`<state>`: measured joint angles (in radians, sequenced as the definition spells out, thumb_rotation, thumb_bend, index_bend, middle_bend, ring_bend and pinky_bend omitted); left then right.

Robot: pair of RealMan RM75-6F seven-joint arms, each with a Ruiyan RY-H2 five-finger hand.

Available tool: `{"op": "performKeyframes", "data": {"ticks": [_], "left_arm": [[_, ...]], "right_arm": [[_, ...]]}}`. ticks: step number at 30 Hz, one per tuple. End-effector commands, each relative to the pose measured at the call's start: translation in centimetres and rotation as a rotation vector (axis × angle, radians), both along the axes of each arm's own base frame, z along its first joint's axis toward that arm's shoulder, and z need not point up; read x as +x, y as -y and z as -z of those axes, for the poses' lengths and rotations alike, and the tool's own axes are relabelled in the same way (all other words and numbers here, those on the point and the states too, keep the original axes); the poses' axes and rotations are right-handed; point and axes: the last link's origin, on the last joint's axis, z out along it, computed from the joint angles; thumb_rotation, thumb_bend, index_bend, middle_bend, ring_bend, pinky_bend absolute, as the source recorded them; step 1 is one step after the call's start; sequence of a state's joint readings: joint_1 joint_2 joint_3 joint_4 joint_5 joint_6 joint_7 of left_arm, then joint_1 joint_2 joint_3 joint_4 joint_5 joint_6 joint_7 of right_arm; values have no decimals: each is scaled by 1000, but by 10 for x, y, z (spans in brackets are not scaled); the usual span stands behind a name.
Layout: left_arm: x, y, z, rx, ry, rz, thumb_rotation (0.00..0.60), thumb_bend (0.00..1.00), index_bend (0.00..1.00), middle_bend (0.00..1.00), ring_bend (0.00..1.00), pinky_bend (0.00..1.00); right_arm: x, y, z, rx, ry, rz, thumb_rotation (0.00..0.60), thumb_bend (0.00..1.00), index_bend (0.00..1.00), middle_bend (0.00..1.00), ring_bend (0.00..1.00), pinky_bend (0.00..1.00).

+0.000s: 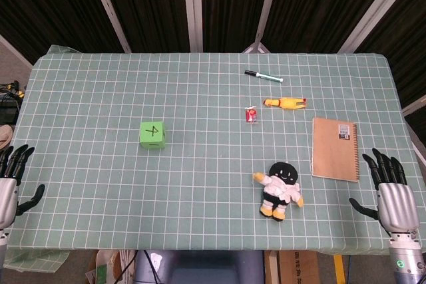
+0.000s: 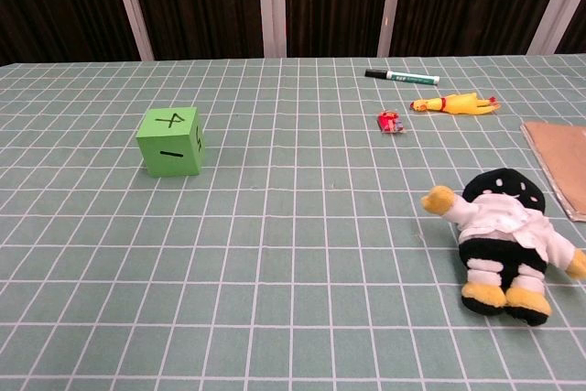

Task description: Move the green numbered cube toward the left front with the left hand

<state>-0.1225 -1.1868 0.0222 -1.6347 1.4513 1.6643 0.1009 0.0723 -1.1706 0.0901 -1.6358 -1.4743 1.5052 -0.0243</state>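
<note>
The green numbered cube (image 1: 152, 135) sits on the checked tablecloth, left of centre, a "4" drawn on its top face; the chest view shows the cube (image 2: 171, 142) at upper left with a dash on its front face. My left hand (image 1: 11, 179) hovers at the table's left front edge, fingers spread and empty, well to the left and front of the cube. At the right front edge my right hand (image 1: 389, 191) is likewise open with nothing in it. Neither hand appears in the chest view.
A plush doll (image 1: 279, 189) lies front right of centre, a brown spiral notebook (image 1: 335, 147) to its right. Further back are a small red packet (image 1: 251, 115), a yellow rubber chicken (image 1: 286, 103) and a marker pen (image 1: 263, 76). Green tablecloth (image 1: 86, 217) covers the table.
</note>
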Motion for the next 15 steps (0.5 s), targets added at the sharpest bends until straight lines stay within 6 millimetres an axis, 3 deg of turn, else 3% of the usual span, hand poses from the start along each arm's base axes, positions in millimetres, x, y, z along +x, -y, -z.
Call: {"op": "performKeyframes", "data": {"ticks": [1,12,15], "left_arm": [[0,0,0,-2,2,-5,600,417,114,82,0,49],[2,1,1,-14,14,3,600,418,114,88,0,52],[-1,-2,-1,-7,21,3,600,418,113,103,4,110]], "right_arm": [[0,0,-1,0,-4,3,600,152,111,12,50,25],[0,-2,0,11,-9,25,600,153,111,12,50,25],[2,-3,1,10,-15,28,600,152,111,12,50,25]]}}
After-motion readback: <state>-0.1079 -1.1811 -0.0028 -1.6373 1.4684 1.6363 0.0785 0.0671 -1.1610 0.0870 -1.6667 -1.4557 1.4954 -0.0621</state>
